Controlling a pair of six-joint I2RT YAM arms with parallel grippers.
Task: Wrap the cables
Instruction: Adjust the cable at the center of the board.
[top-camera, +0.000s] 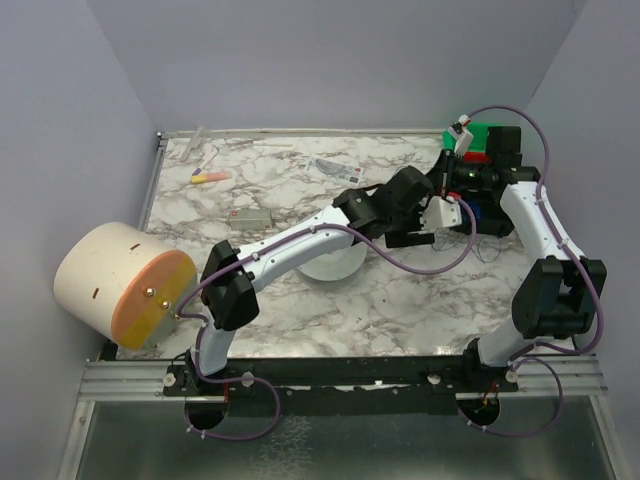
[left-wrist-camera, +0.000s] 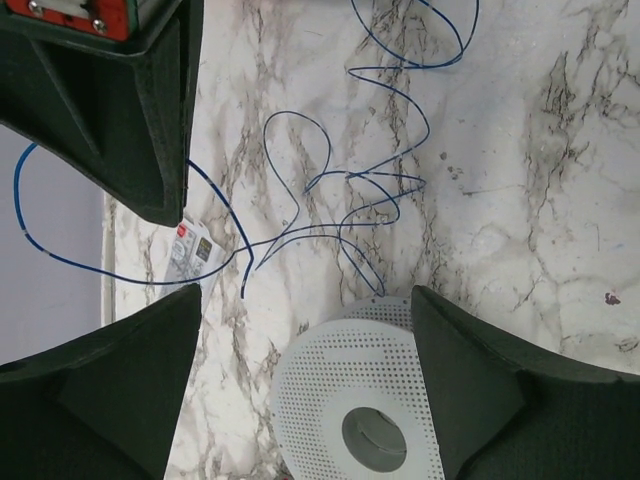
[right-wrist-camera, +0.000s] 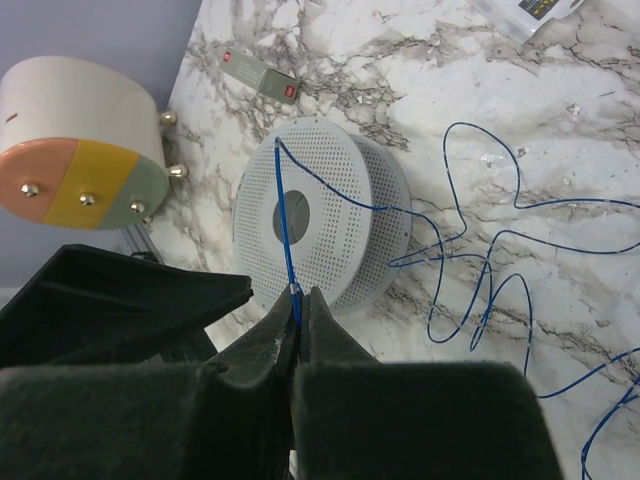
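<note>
The cable (left-wrist-camera: 345, 180) is a very thin blue-dark wire lying in loose loops on the marble table right of the white perforated spool (top-camera: 335, 262). My right gripper (right-wrist-camera: 298, 292) is shut on the cable (right-wrist-camera: 500, 270). From its tips a taut strand runs up across the spool (right-wrist-camera: 330, 215) face to its far rim. My left gripper (left-wrist-camera: 300, 300) is open wide and empty above the table, with the spool (left-wrist-camera: 350, 400) between and below its fingers. In the top view the left gripper (top-camera: 425, 232) and right gripper (top-camera: 452, 192) hang close together at the right rear, and faint cable loops (top-camera: 487, 247) lie by them.
A big white drum (top-camera: 125, 283) with a peach and yellow face lies at the table's left edge. A small grey device (top-camera: 250, 216), an orange pen (top-camera: 210, 176), a printed leaflet (top-camera: 335, 168) and green and red blocks (top-camera: 485, 140) lie toward the back.
</note>
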